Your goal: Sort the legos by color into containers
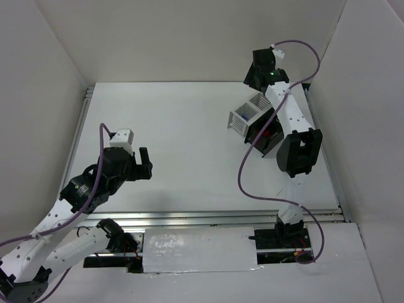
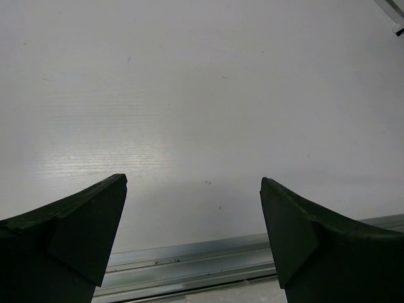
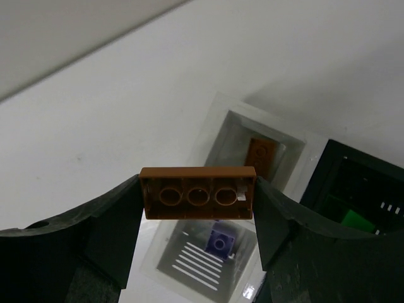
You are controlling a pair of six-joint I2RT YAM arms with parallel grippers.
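Observation:
My right gripper (image 3: 197, 197) is shut on an orange-brown lego (image 3: 197, 192), a flat brick held by its short ends with its hollow underside facing the camera. It hangs above a white container (image 3: 165, 252) that holds a purple lego (image 3: 219, 242). Another white container (image 3: 235, 129) behind it holds an orange-brown lego (image 3: 260, 156). To the right, a black container (image 3: 328, 165) has a green lego (image 3: 353, 219) in it. From above, a red lego (image 1: 270, 134) shows in a black container (image 1: 273, 146). My left gripper (image 2: 194, 189) is open over bare table, holding nothing.
The containers (image 1: 245, 117) cluster at the back right, partly hidden under the right arm (image 1: 297, 151). A metal rail (image 2: 189, 262) runs along the table's near edge just below the left gripper (image 1: 146, 165). White walls enclose the table on three sides.

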